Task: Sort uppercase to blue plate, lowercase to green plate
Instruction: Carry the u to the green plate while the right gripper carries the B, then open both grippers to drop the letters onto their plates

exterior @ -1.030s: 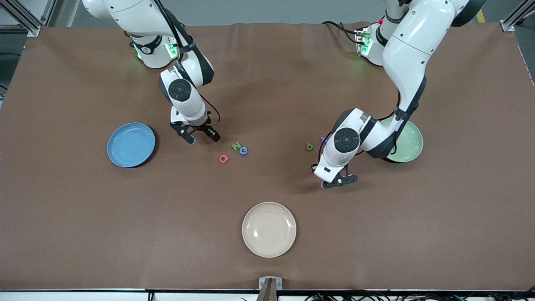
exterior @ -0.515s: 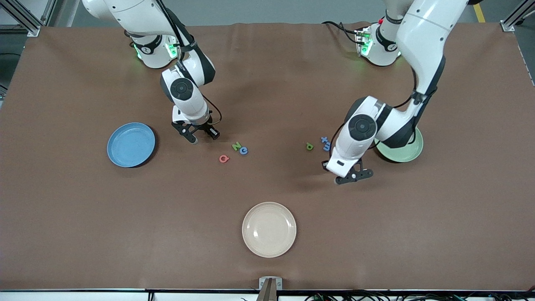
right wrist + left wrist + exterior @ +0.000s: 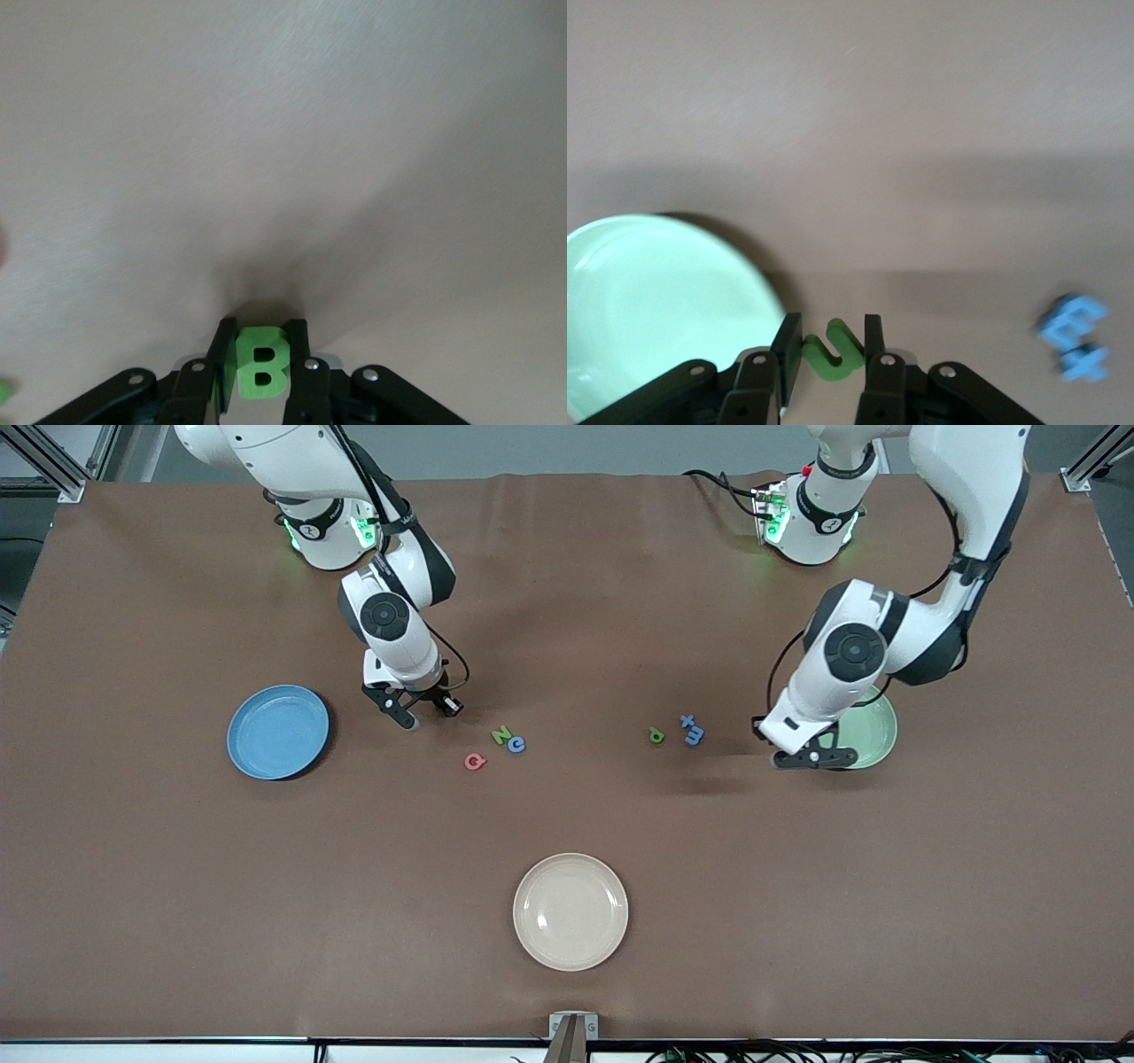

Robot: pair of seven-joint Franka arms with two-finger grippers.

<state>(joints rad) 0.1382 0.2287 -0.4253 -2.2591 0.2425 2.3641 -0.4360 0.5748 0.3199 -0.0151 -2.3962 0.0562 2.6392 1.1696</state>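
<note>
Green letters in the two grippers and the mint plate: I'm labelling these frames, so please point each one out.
Green B (image 3: 261, 367): right wrist view, middle of the letter, between the fingers.
Green u (image 3: 833, 351): left wrist view, on its curve.
Green plate (image 3: 873, 731): front view, bare inside surface.

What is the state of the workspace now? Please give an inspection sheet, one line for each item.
Surface: brown mat.
Job's things: blue plate and green plate hold nothing seen; N, C, Q, p, t, m on mat.
Clutter: cream plate.
Grippers: left gripper shut on u beside green plate's rim; right gripper shut on B.
Cables: along arms.
Surroundings: metal frame at corners.
</note>
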